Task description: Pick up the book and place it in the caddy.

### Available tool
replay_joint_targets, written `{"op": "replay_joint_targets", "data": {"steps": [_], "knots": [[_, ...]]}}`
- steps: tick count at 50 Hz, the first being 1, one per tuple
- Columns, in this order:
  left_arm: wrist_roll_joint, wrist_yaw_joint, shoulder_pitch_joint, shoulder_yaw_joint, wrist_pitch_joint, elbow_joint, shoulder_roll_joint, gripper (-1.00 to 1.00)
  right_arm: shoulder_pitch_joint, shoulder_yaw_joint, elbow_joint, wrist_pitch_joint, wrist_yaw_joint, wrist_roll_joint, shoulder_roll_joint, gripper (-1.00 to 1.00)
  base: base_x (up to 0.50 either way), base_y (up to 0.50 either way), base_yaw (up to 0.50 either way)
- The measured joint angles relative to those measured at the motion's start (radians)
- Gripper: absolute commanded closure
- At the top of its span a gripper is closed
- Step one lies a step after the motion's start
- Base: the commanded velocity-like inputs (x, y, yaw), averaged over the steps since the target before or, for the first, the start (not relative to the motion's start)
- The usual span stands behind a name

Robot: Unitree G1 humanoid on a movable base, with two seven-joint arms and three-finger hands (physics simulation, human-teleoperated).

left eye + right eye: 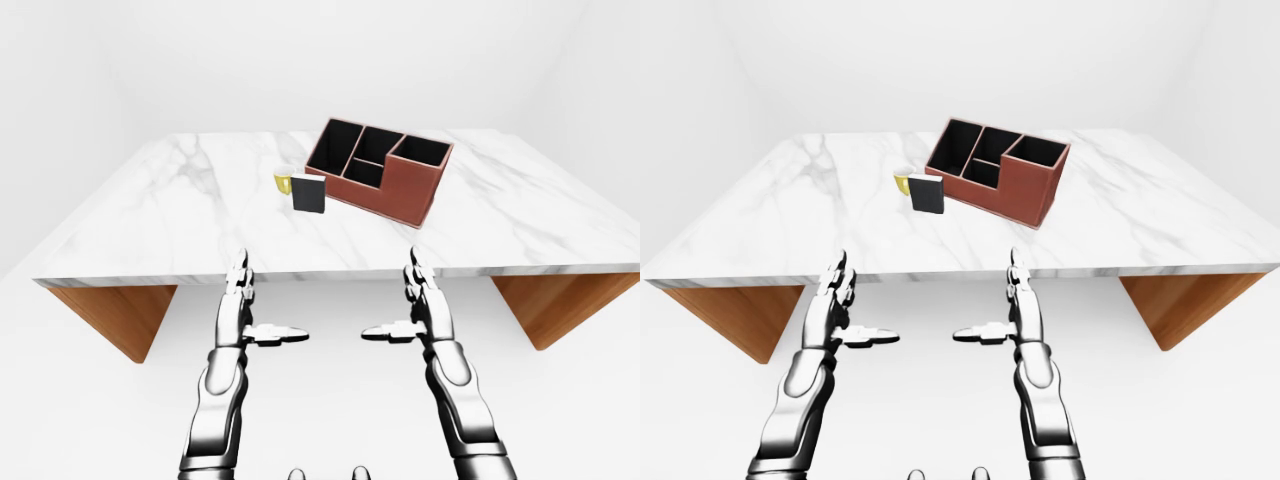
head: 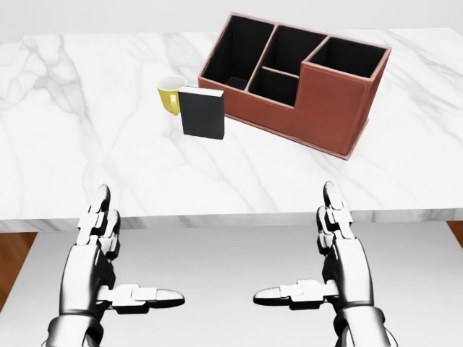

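Note:
A black book (image 2: pixel 202 113) stands upright on the marble table (image 2: pixel 87 166), just left of the red-brown caddy (image 2: pixel 329 105). The caddy has several black-lined compartments, all seemingly without contents. My left hand (image 2: pixel 119 271) hovers below the table's near edge at the lower left of the head view, fingers spread and open. My right hand (image 2: pixel 318 267) mirrors it at the lower right, also open. Neither hand touches anything; both are well short of the book.
A yellow mug (image 2: pixel 171 94) sits right behind the book, touching or nearly touching it. The table has wooden legs (image 1: pixel 110 315) at both ends. White floor and walls surround the table.

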Motion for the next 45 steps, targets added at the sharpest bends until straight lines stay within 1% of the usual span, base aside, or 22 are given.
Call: {"op": "replay_joint_targets", "data": {"steps": [4, 13, 19, 25, 28, 33, 39, 45], "knots": [[-0.002, -0.013, 0.007, 0.009, 0.004, -0.017, 0.005, -1.00, 0.001, -0.004, 0.009, -0.007, 0.010, -0.004, -0.003, -1.00, 0.00, 0.00, 0.00], [0.002, -0.030, 0.014, 0.017, -0.005, -0.020, 0.009, -1.00, -0.005, -0.002, 0.050, -0.036, 0.024, -0.013, -0.004, -1.00, 0.00, 0.00, 0.00], [0.004, -0.037, 0.013, 0.022, -0.005, -0.024, 0.012, -1.00, -0.008, -0.001, 0.072, -0.053, 0.029, -0.017, -0.005, -1.00, 0.00, 0.00, 0.00], [0.009, -0.045, 0.010, 0.028, -0.006, -0.035, 0.017, -1.00, -0.009, -0.001, 0.073, -0.055, 0.033, -0.023, -0.006, -1.00, 0.00, 0.00, 0.00], [0.011, -0.049, 0.007, 0.032, -0.002, -0.045, 0.020, -1.00, -0.009, -0.001, 0.064, -0.050, 0.034, -0.028, -0.007, -1.00, 0.00, 0.00, 0.00], [0.010, -0.055, 0.007, 0.040, 0.010, -0.080, 0.022, -1.00, -0.006, 0.001, 0.032, -0.031, 0.036, -0.037, -0.008, -1.00, 0.00, 0.00, 0.00], [0.005, -0.062, 0.006, 0.051, 0.039, -0.133, 0.026, -1.00, -0.003, 0.002, -0.024, 0.005, 0.039, -0.050, -0.010, -1.00, 0.00, 0.00, 0.00], [-0.001, -0.071, 0.002, 0.065, 0.073, -0.179, 0.032, -1.00, -0.004, -0.001, -0.092, 0.053, 0.043, -0.059, -0.013, -1.00, 0.00, 0.00, 0.00]]}}
